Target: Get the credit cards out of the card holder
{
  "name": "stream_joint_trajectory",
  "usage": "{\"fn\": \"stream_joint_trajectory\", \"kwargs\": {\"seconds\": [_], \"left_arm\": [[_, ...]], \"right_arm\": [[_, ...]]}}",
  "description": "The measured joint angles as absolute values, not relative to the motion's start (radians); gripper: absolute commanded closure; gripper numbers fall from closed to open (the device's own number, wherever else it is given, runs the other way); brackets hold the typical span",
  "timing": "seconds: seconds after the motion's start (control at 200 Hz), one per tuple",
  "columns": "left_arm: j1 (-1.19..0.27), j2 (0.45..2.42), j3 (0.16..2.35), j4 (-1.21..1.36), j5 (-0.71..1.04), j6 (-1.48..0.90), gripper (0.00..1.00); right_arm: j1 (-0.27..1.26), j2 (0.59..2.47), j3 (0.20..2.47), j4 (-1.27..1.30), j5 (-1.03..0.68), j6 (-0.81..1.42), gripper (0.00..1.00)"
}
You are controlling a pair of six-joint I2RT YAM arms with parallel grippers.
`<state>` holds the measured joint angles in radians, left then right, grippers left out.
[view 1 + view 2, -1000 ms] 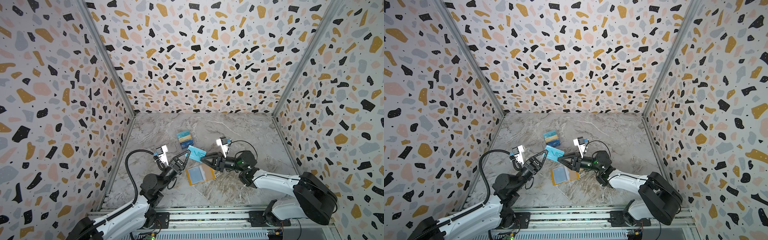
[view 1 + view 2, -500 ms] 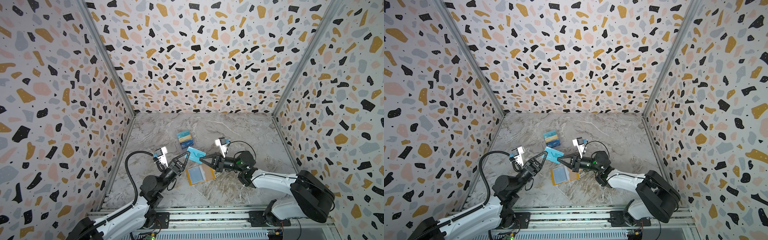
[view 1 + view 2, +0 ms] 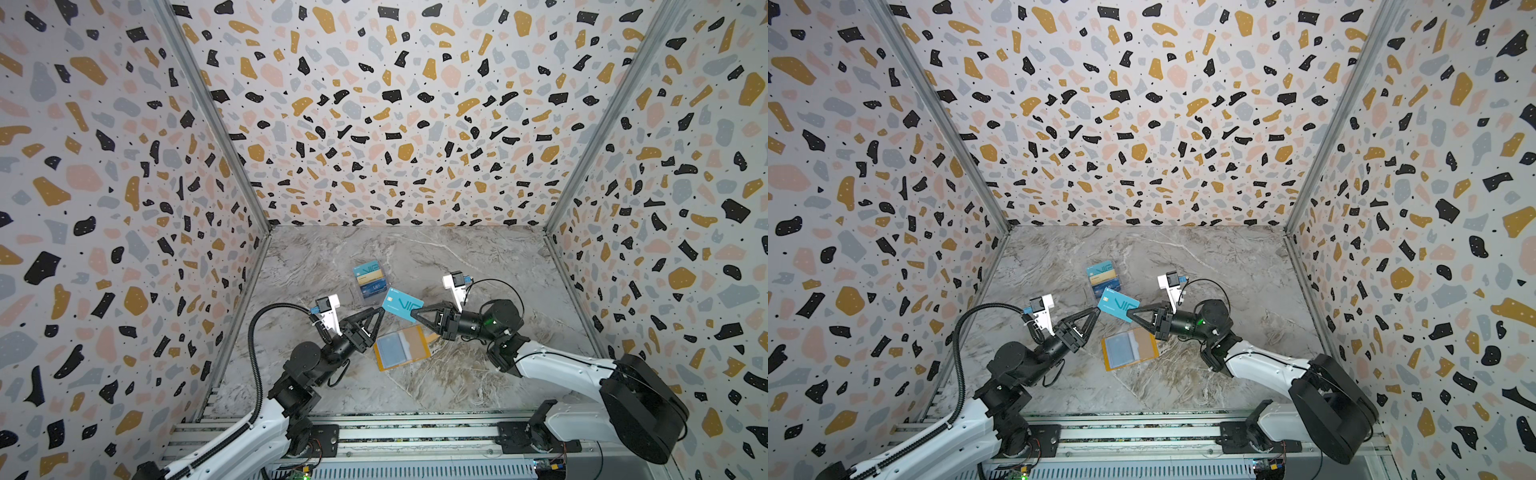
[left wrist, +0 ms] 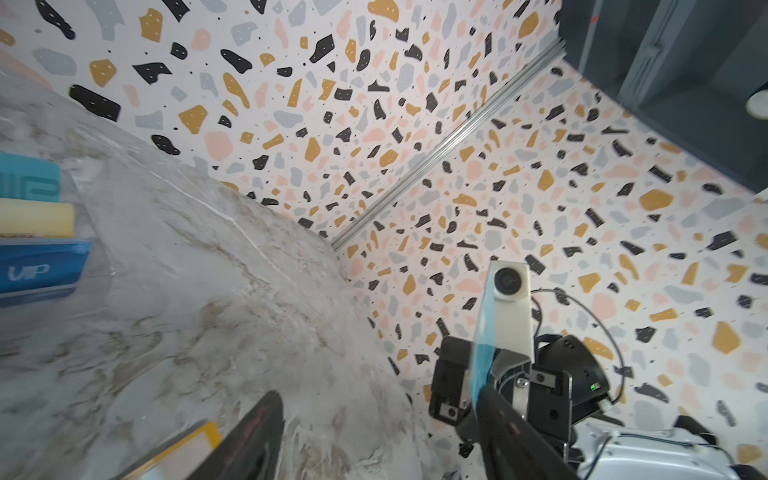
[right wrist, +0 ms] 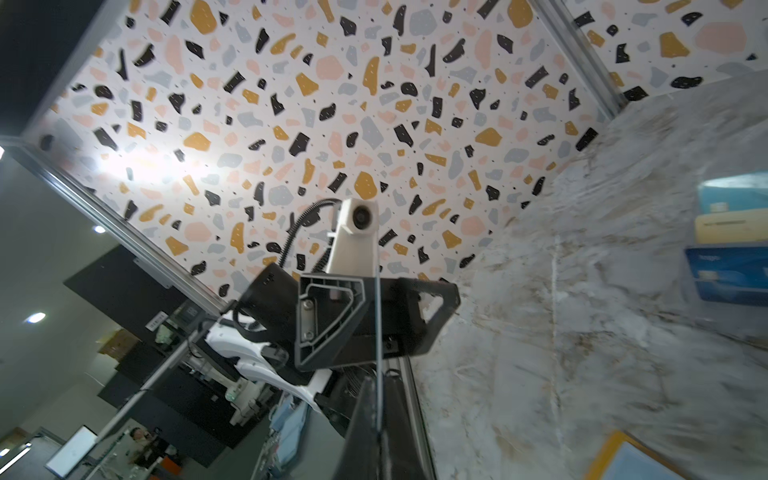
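The teal card (image 3: 402, 305) marked "VIP" hung clear of the bench (image 3: 478, 257), tilted, above the space between the card holder (image 3: 401, 347) and the clear box (image 3: 370, 280). The right gripper (image 3: 417, 314) was pinched shut on the card's flat faces at one end. In the right wrist view the card (image 5: 378, 332) appeared edge-on as a thin line rising from the closed fingers (image 5: 365, 432).

The left gripper (image 3: 376, 320) stood at the card's opposite end with its jaws spread wide and held nothing. Whether one finger (image 4: 511, 432) brushed the card's edge (image 4: 484, 353) could not be told.

The card holder lay unfolded and flat near the middle of the bench, toward the front edge, with its blue-grey sleeve upward. Whether a card remained inside it could not be told. The clear box, with teal, gold and blue cards in its tiers, stood just behind, toward the back edge.

Handling, as judged: the card is probably light, thin, fairly stiff and slick. A firm pinch across the two faces near a short edge should suit it best, because an edge grip would likely slip or bend it. The holder looks soft and light, so it would likely slide unless pinned.
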<state>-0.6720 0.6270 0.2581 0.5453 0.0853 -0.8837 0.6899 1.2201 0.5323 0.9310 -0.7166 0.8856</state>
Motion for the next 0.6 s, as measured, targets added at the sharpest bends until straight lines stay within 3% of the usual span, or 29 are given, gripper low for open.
{"fn": "stream_joint_trajectory", "kwargs": {"seconds": [0.39, 0.601], "left_arm": [[-0.650, 0.764, 0.595, 0.037, 0.232, -0.532, 0.22], [-0.648, 0.863, 0.750, -0.177, 0.366, -0.334, 0.26]], "right_arm": [[0.607, 1.144, 0.807, 0.075, -0.738, 0.385, 1.00], [0.606, 1.207, 0.901, -0.212, -0.804, 0.176, 1.00]]}}
